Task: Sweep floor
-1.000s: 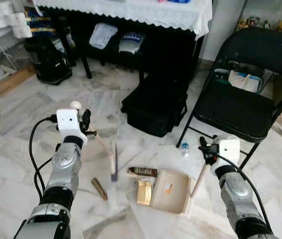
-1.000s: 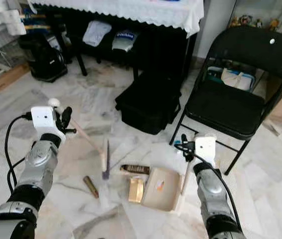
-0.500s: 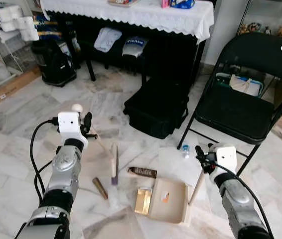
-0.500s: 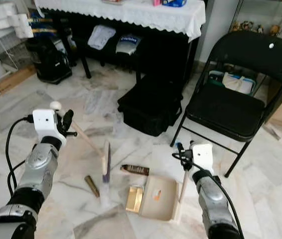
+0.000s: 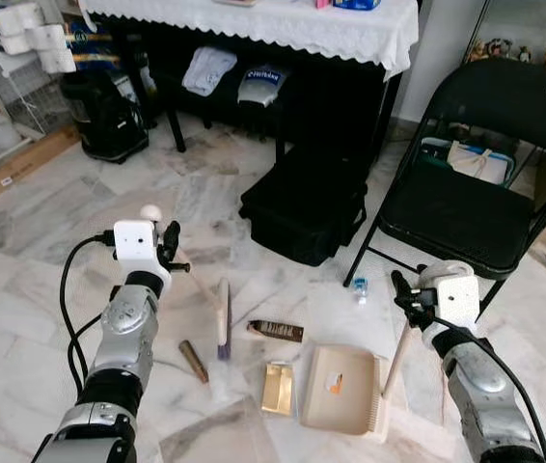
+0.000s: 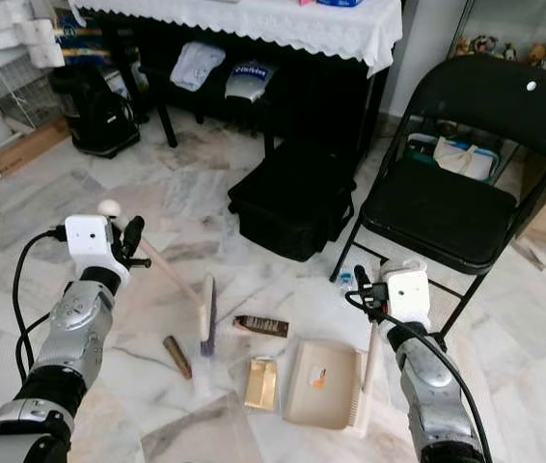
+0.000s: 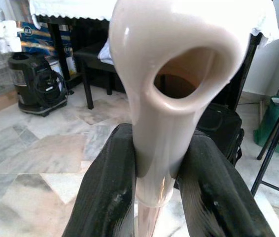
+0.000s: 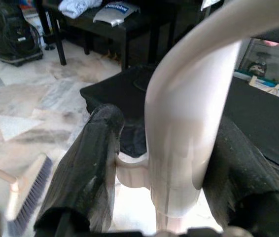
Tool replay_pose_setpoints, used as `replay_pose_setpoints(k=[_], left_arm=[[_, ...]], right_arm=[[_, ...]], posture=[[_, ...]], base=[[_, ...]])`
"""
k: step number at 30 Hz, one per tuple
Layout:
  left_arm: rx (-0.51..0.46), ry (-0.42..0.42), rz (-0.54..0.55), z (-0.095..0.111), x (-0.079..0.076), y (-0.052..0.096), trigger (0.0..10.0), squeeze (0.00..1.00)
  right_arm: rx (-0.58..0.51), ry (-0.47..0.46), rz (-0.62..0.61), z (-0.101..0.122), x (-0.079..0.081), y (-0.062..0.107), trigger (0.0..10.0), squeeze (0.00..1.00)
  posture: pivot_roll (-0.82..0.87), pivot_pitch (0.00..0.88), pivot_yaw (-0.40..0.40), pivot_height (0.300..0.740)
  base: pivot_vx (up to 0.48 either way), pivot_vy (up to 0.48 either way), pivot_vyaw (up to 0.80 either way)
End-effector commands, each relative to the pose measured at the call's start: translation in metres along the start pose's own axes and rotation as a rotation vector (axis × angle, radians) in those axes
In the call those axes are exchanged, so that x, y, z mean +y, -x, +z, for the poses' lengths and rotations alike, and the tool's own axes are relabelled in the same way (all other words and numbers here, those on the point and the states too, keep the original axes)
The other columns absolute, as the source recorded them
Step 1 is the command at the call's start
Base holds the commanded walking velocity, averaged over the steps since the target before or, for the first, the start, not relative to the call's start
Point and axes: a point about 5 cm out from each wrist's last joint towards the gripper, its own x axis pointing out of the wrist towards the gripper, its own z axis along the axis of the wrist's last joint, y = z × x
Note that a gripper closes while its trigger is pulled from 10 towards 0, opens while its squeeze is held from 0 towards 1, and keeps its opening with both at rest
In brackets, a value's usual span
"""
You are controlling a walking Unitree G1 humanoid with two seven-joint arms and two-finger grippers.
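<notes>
My left end effector pinches the brush handle; its bristles rest on the marble floor. My right end effector pinches the dustpan handle, pan flat near a gold packet. Ahead: black case, folding chair, draped table. Left wrist view shows the handle's hanging hole.

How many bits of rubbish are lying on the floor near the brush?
3: a brown roll left of the brush, a dark wrapper right of it, and a gold packet beside the dustpan. An orange scrap lies inside it. Others may be hidden.
</notes>
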Motion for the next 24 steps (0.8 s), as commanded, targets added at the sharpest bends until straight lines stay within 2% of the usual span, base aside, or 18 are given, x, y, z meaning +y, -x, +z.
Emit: replay_pose_setpoints(k=[1,11,19,24], left_arm=[[-0.056,0.004,0.003,0.013,0.002,-0.006,10.0,0.00],[-0.054,0.013,-0.002,0.012,0.000,-0.006,10.0,0.00],[-0.053,0.015,-0.006,0.012,-0.002,-0.006,10.0,0.00],[-0.057,0.015,-0.004,0.012,-0.001,-0.006,10.0,0.00]], right_arm=[[-0.063,-0.011,0.008,0.017,0.001,-0.002,10.0,0.00],[-0.009,0.017,0.042,0.008,0.003,0.014,10.0,0.00],[0.016,0.011,0.054,0.004,0.005,0.019,10.0,0.00],[0.070,-0.005,0.089,-0.006,0.014,0.025,10.0,0.00]], posture=[[-0.04,0.108,0.051,0.740],[-0.05,0.112,0.049,0.740],[-0.05,0.113,0.049,0.740],[-0.05,0.115,0.044,0.740]], base=[[0.000,0.000,0.00],[0.000,0.000,0.00],[0.000,0.000,0.00],[0.000,0.000,0.00]])
